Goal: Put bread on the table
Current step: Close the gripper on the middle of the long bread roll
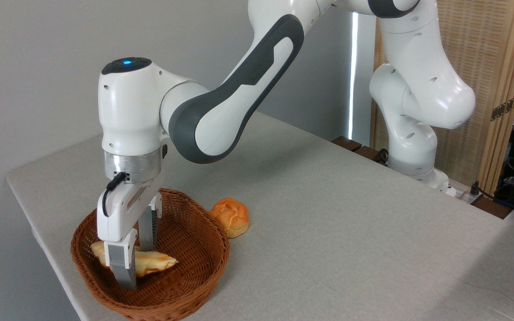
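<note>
The bread (159,262), a long pale yellow loaf with golden-brown patches, lies inside the brown wicker basket (219,249) at the table's (337,232) front left corner. My gripper (136,266) reaches down into the basket and is open. One finger stands in front of the loaf and the other behind it, so the loaf's middle lies between them. The front finger hides part of the loaf. The loaf appears to rest on the basket floor.
A small round orange-brown bun (231,216) sits on the cloth just right of the basket, touching or nearly touching its rim. The arm's base (411,167) stands at the table's far right edge. Cables and a wooden screen lie beyond it.
</note>
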Motion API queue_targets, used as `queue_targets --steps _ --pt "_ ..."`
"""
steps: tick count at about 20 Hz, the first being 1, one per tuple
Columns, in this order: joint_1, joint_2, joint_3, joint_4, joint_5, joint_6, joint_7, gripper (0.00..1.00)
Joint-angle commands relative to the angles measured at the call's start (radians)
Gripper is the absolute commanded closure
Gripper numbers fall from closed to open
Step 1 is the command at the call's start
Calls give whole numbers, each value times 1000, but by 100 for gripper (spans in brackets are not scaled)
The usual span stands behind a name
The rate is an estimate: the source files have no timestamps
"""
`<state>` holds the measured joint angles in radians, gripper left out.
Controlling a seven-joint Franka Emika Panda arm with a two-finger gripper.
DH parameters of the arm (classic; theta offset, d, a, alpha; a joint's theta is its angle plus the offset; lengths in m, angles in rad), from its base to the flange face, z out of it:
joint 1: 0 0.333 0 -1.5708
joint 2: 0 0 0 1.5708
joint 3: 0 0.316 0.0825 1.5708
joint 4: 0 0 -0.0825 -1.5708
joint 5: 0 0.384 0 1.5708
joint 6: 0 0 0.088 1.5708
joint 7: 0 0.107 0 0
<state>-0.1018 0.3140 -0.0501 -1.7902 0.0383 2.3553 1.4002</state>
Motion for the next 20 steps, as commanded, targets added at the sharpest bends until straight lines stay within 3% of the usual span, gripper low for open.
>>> queue_targets --steps 1,3,5,8,20 --pt "7 -6 -10 -23 3 35 -12 4" --pt "7 -9 -11 -24 2 33 -14 11" --pt "7 -13 -16 -23 0 4 -12 33" --pt "7 -13 -20 -23 2 -1 -12 46" --pt "7 -29 -22 -23 -3 -7 -32 50"
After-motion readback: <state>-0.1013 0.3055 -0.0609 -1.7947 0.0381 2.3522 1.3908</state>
